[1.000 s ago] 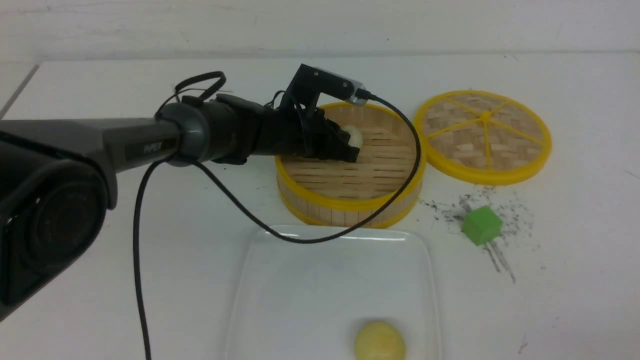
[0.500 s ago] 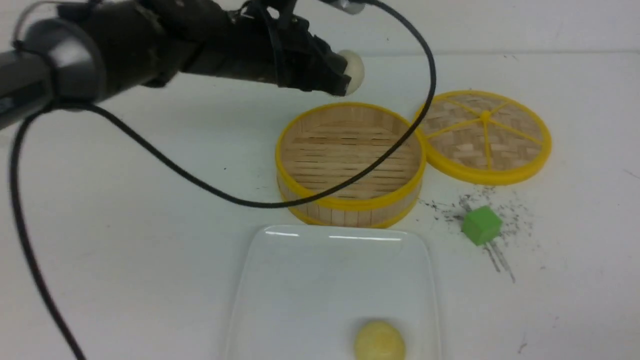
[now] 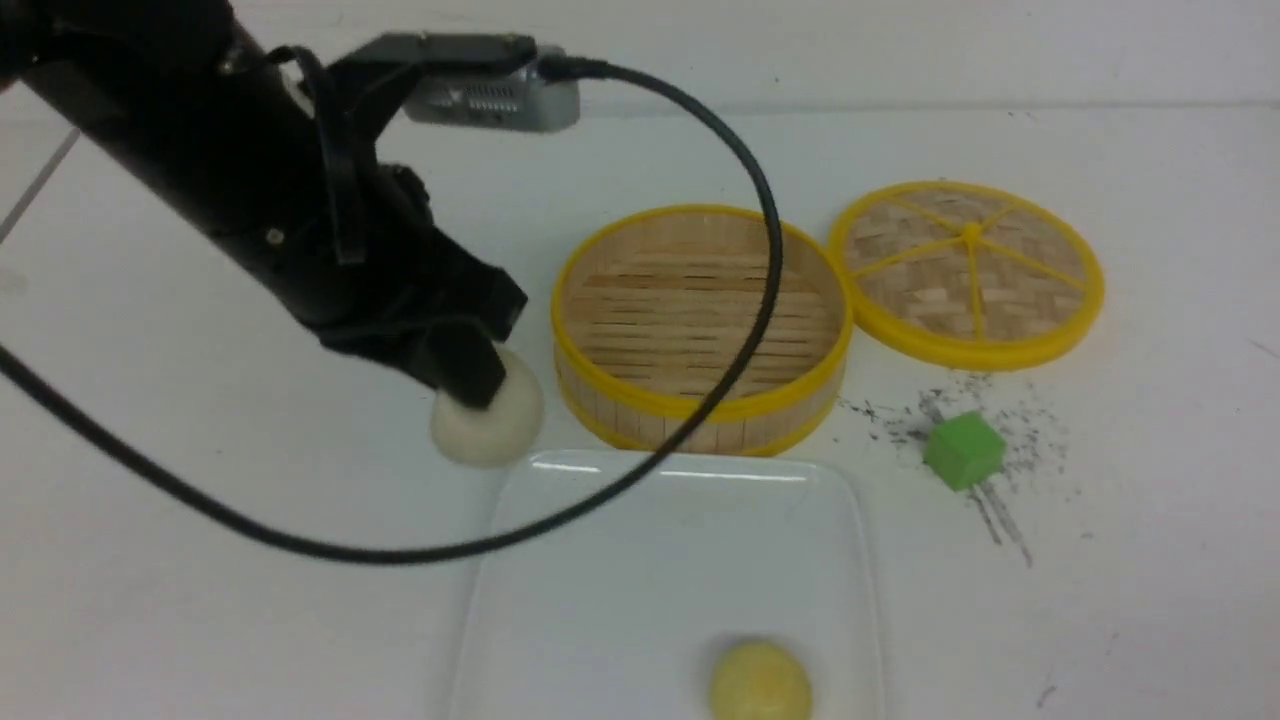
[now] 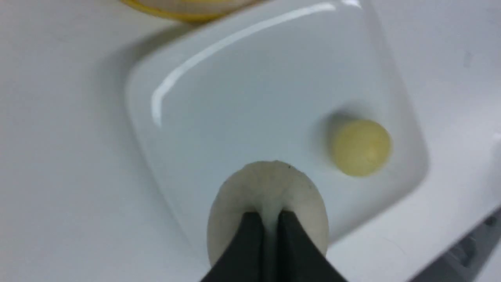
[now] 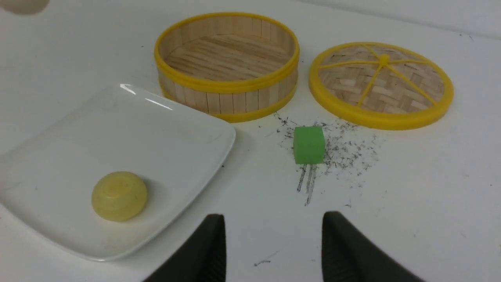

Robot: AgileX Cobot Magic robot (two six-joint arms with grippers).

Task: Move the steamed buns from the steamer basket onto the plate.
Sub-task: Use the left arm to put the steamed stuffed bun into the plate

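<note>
L claw (image 3: 468,385) clamped on pale off-white bun (image 3: 490,425), round & smooth, matte; R claw (image 5: 274,223) apart.

Yellow bun plated, pale bun in the air, basket bare.

Pale off-white bun (image 3: 490,425), round and dome-shaped, pinched at its top by the left gripper (image 3: 470,385) and held just left of the steamer basket (image 3: 700,405), by the far left corner of the plate (image 3: 600,560). Yellow bun (image 3: 760,682) dome-up on the near right part of the glossy white rectangular plate. Round bamboo-slat basket, yellow-rimmed, upright just beyond the plate's far edge, slatted floor bare.
</note>
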